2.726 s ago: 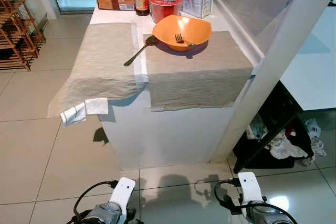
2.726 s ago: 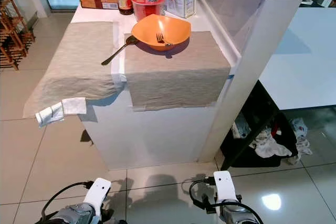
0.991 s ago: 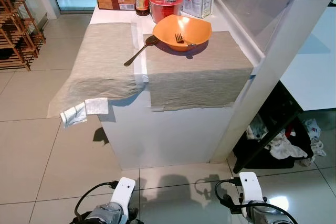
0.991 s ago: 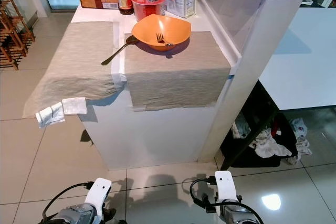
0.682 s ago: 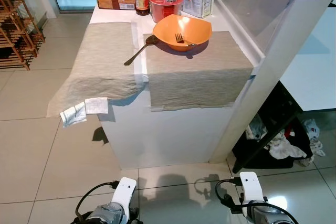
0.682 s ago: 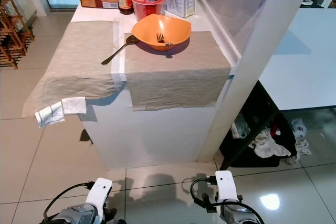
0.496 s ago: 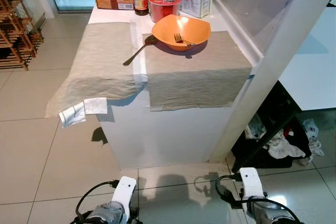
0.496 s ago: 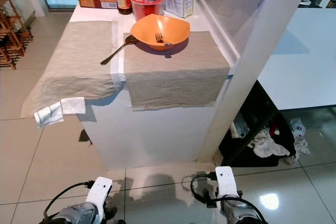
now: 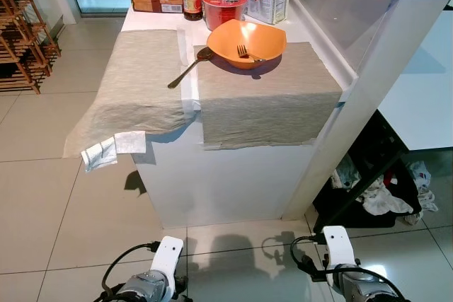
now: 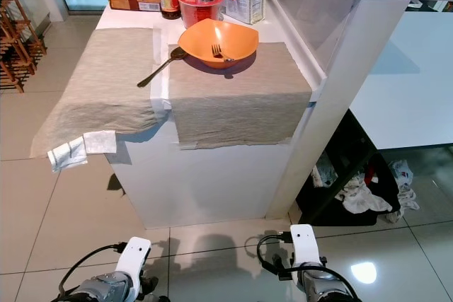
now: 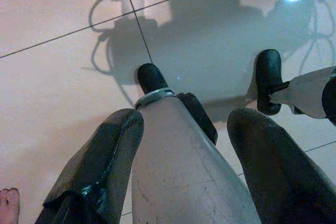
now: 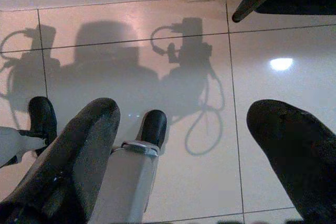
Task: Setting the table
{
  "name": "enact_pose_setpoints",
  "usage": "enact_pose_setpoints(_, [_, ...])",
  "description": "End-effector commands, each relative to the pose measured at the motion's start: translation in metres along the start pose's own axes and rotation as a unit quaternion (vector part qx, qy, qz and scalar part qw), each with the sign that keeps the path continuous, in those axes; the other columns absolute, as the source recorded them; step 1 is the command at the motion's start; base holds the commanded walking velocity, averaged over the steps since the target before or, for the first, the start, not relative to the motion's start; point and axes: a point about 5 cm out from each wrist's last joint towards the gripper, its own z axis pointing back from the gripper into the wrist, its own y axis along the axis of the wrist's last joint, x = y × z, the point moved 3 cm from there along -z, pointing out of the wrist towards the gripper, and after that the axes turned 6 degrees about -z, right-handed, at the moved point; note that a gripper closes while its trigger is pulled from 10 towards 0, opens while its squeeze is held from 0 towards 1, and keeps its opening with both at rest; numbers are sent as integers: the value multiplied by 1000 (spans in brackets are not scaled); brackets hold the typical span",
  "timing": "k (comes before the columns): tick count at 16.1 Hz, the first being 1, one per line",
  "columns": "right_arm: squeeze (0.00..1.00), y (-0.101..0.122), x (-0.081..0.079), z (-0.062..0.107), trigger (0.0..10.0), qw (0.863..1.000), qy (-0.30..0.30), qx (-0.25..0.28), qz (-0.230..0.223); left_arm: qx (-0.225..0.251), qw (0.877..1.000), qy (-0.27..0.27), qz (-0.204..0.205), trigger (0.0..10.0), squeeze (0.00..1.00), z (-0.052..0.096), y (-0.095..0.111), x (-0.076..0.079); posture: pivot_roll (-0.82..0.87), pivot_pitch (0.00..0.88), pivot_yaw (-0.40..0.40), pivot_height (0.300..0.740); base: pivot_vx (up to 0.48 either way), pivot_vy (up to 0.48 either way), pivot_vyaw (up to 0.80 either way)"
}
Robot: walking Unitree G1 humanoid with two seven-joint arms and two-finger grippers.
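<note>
Matt grey cloth mats (image 9: 265, 100) on smooth white tabletop (image 9: 152, 19); glossy orange plastic bowl (image 9: 246, 42); metal spoon (image 9: 187, 68); glossy floor tiles (image 9: 42, 196).

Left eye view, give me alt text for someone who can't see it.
An orange bowl holding a fork sits on a beige placemat on a white counter, a spoon resting beside it. Jars and boxes stand behind; both arms hang low over the tiled floor.

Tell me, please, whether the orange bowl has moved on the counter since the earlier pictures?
No. The orange bowl still sits at the far end of the right placemat, just in front of the red container, with the fork inside it.
</note>
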Motion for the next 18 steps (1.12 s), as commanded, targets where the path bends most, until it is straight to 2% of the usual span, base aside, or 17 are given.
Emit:
enact_pose_setpoints(1, [0, 2, 6, 1, 10000, 1000, -8, -3, 3, 4, 1000, 0, 3, 10000, 0, 0, 3, 2, -56, 0, -26, 740, 0, 0, 0])
enact_pose_setpoints(10, [0, 0, 6, 1, 10000, 1000, -4, -4, 2, -1, 1000, 2, -13, 10000, 0, 0, 2, 2, -52, 0, -24, 740, 0, 0, 0])
enact_pose_setpoints(12, [0, -1, 6, 1, 10000, 1000, -4, -5, 3, 1, 1000, 4, 3, 10000, 0, -1, 1, 3, -53, 0, -26, 740, 0, 0, 0])
enact_pose_setpoints(18, [0, -1, 6, 1, 10000, 1000, -5, -5, 2, -1, 1000, 1, -13, 10000, 0, -1, 1, 3, -62, 0, -22, 740, 0, 0, 0])
